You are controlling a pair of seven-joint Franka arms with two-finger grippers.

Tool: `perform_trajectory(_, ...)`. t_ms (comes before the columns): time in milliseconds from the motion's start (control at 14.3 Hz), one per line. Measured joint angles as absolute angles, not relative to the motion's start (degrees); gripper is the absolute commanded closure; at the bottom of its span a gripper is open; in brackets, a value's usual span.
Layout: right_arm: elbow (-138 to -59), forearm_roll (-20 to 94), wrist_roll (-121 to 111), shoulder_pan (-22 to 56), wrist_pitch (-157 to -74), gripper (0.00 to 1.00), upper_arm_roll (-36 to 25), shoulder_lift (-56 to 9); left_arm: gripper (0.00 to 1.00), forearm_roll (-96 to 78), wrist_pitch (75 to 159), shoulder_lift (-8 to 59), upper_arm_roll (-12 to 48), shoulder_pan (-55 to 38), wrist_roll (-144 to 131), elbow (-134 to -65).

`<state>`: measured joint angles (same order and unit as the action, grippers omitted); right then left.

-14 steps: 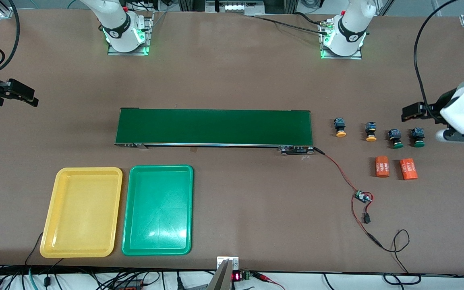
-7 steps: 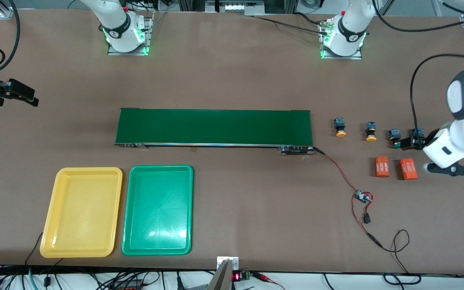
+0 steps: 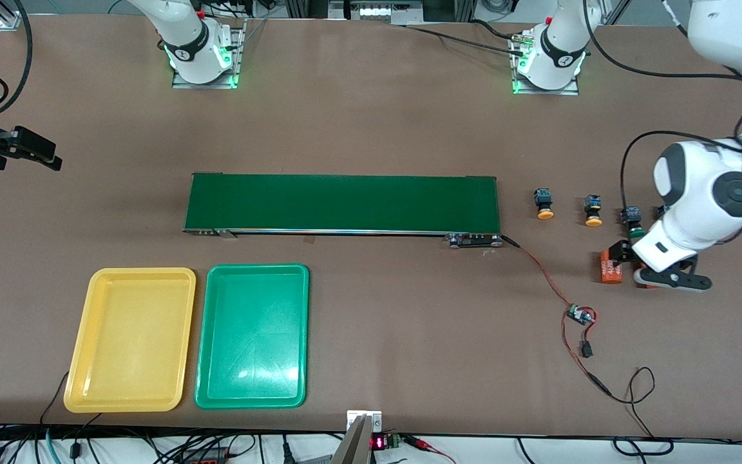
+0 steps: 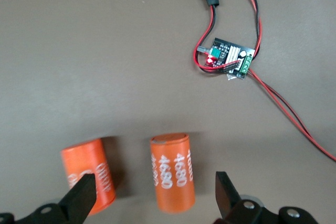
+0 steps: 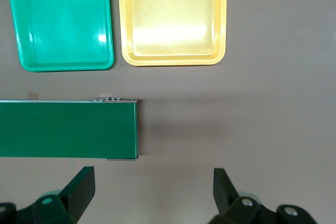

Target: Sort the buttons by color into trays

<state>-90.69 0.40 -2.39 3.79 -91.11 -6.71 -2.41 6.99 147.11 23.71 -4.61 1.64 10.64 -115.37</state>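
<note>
Two yellow-capped buttons (image 3: 543,203) (image 3: 593,211) and a green-capped button (image 3: 632,219) stand in a row off the conveyor's end toward the left arm's end of the table. The other green button is almost wholly hidden under the left arm. My left gripper (image 3: 625,258) is open and empty over two orange "4680" cylinders (image 3: 610,267). In the left wrist view (image 4: 152,198) one cylinder (image 4: 173,179) shows between the fingers. The yellow tray (image 3: 129,339) and green tray (image 3: 252,335) lie empty side by side. My right gripper (image 3: 36,151) waits open at the right arm's end of the table (image 5: 155,192).
A long dark-green conveyor belt (image 3: 343,203) lies across the middle. Red and black wires run from its end to a small circuit board (image 3: 580,316), which also shows in the left wrist view (image 4: 227,59). The second cylinder (image 4: 86,177) lies by one left finger.
The left arm has swung in from the table's end, passed the green buttons, and its gripper is now over the orange cylinders. The right arm has not moved.
</note>
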Motion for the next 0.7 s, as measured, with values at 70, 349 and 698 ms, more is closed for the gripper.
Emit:
perform_trajectory(70, -90.7, 0.4, -2.39, 3.79, -91.11, 0.0, -6.72, -2.42, 0.0, 6.99, 151.69, 24.78, -4.61, 1.71, 10.64, -117.32)
perform_trajectory(349, -90.7, 0.39, -2.4, 3.79, -91.11, 0.0, -6.71, -2.41, 0.02, 6.99, 160.86, 29.9, -4.58, 2.51, 10.67, -119.13)
perform_trajectory(698, -90.7, 0.38, -2.4, 3.79, -91.11, 0.0, -6.71, -2.41, 0.56, 6.99, 161.81, 32.17, -4.37, 3.22, 10.5, -120.1)
